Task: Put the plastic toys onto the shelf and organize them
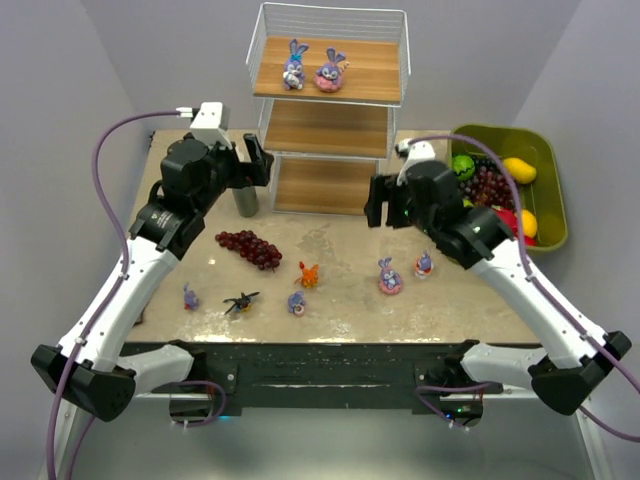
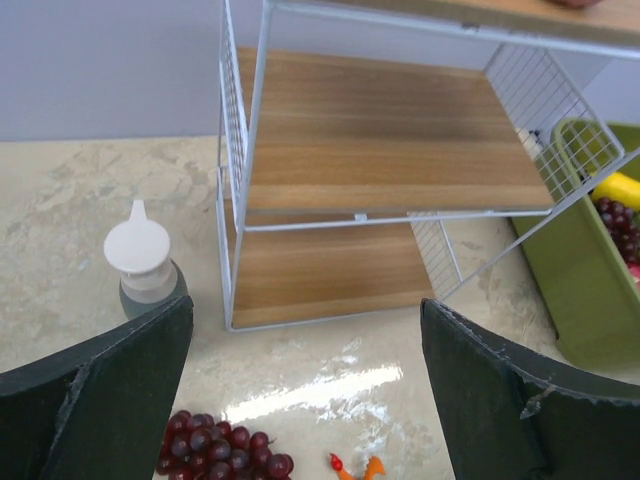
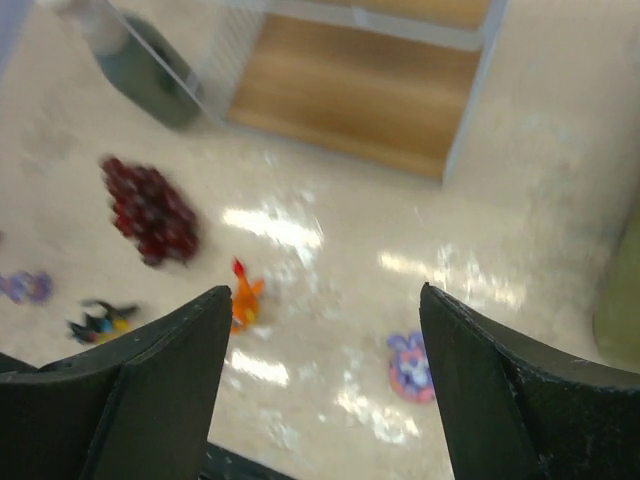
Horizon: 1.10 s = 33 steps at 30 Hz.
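Note:
The shelf stands at the back of the table, and two purple-blue bunnies sit on its top board. Several plastic toys lie loose on the table in front: an orange creature, a black bug, a bunny in a pink ring and smaller bunnies. My left gripper hangs open before the shelf's left side, holding nothing. My right gripper hovers open above the table, with the orange creature and a ringed bunny below it.
A dark red grape bunch lies left of centre. A grey-green bottle with a white cap stands by the shelf's left foot. An olive-green bin of fruit sits at the right edge. The lower two shelf boards are bare.

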Available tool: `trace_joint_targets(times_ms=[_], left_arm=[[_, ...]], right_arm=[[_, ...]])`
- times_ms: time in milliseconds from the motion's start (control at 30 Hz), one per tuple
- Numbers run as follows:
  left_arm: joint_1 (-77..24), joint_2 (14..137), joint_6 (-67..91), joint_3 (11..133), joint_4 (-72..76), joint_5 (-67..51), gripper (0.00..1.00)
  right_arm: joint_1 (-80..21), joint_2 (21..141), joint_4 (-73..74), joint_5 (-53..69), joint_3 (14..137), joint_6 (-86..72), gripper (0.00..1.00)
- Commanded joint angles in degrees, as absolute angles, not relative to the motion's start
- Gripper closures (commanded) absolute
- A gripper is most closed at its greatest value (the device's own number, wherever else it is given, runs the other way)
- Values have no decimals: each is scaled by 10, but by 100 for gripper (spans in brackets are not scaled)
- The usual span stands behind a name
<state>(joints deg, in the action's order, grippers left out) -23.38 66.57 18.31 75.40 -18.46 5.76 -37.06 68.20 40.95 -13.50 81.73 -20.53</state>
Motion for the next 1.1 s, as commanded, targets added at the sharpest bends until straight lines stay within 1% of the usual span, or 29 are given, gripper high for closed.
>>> trace_joint_targets(times_ms=[0,167,367,500,667,1067], left_arm=[[-231,664,189,730,-145,32,0],[-231,673,195,723,-144,22,0],[-231,673,196,715,-145,16,1],[-232,670,197,711,-149,13,0],[-231,663,198,708,-161,14,1],[-231,652,190,706,-170,20,0]], right_arm=[[-369,665,389,-120,658,-235,21],[-369,634,334,-51,557,-224,16],[-369,680,329,-51,507,-247,14],[-369,708,297,-72,478,-255,14],[-369,729,296,-112,476,-261,17],[-367,757,187,-151,425,-221,18]])
